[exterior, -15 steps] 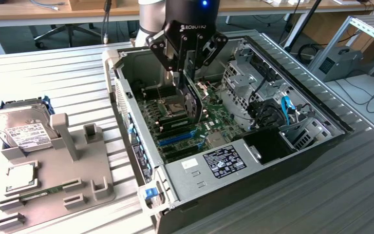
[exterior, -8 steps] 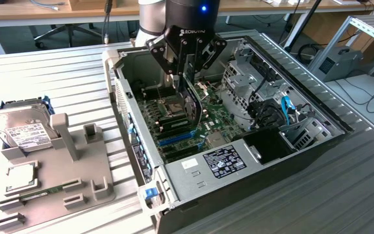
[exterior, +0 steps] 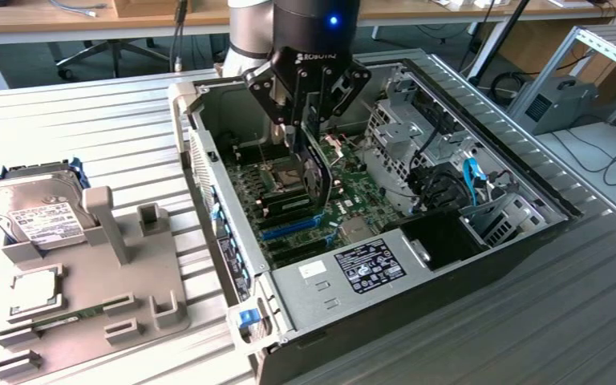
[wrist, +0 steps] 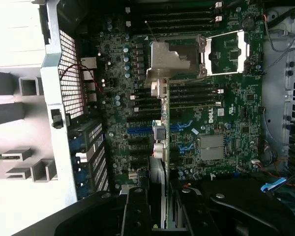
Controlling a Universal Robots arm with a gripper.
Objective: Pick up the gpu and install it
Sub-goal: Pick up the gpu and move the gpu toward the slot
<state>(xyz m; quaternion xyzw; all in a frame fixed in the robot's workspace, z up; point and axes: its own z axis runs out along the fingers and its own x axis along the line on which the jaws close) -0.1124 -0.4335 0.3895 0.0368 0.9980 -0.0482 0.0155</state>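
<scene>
In the exterior view my gripper (exterior: 305,132) hangs inside the open computer case (exterior: 394,273), shut on the gpu (exterior: 314,180). The gpu is a thin black card held upright on its edge, with its lower edge just above the green motherboard (exterior: 356,200), near the blue expansion slots (exterior: 286,228). In the wrist view the gpu (wrist: 159,147) appears edge-on between my two black fingers (wrist: 137,211), its silver bracket end over the middle of the motherboard (wrist: 221,123). Whether the card touches a slot I cannot tell.
A grey parts fixture (exterior: 94,297) stands at the exterior view's left, with a silver hard drive (exterior: 35,212), a processor chip (exterior: 32,290) and a green RAM stick (exterior: 67,317) on it. Drive cages and cables (exterior: 447,176) fill the case's right side.
</scene>
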